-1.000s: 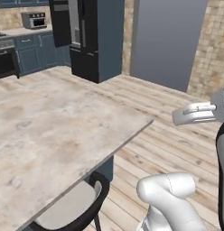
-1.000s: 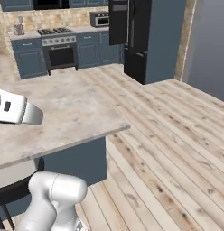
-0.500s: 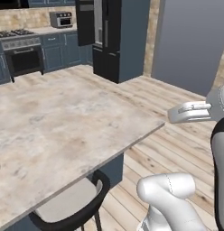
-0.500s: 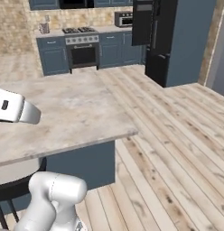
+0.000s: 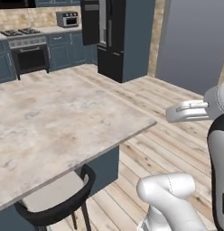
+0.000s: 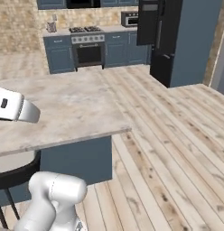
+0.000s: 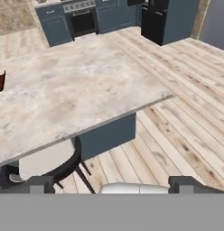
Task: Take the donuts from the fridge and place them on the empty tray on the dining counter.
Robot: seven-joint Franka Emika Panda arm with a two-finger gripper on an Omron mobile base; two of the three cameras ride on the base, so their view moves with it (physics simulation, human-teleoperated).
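Dark finger tips of the tool [image 7: 111, 184] set wide apart at the foot of the hand view, spread open, nothing between them. Just beyond and below, a black stool [image 7: 50, 163] tucked under the near edge of the table [image 7: 77, 85], its beige marbled top bare over the stretch in sight, apart from a small dark red thing [image 7: 0, 82] cut by the left border, too little of it to name. No donuts to be seen, no blue tray either; presumably the donuts inside the fridge [image 7: 165, 18], tall and black, one upper door open, far off at the back across the plank floor [image 7: 186, 113]. From the tool, then: fridge ahead and to the right, well apart, past the table's far corner, upright with its long axis vertical and grey handles [image 5: 106, 25] facing the room. Further left along the back wall, a range [image 6: 88, 47] among dark blue cabinets [image 6: 59, 56]. Judged from this: early stage, much floor to cover before any reach for a handle, table corner to be skirted on the way.
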